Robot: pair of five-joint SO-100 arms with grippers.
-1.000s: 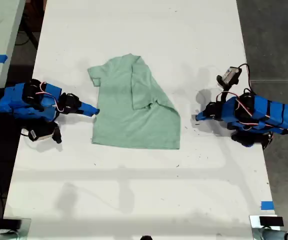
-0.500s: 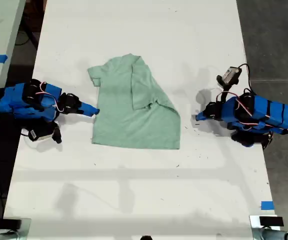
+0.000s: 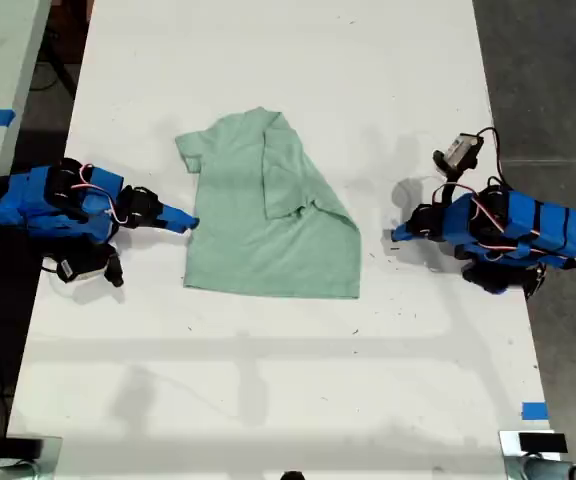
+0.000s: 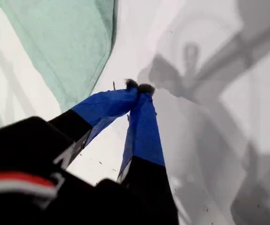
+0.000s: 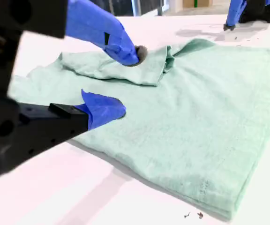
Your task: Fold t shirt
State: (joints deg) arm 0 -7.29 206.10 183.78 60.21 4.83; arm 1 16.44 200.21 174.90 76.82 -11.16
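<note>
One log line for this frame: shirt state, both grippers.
t shirt: flat on table, one sleeve folded in | my first gripper: shut, empty, off the shirt | my second gripper: open, at shirt edge

A long white table (image 3: pixel 288 380) (blue tape (image 3: pixel 534 411) at one edge) stands on dark grey floor (image 3: pixel 553 80).
</note>
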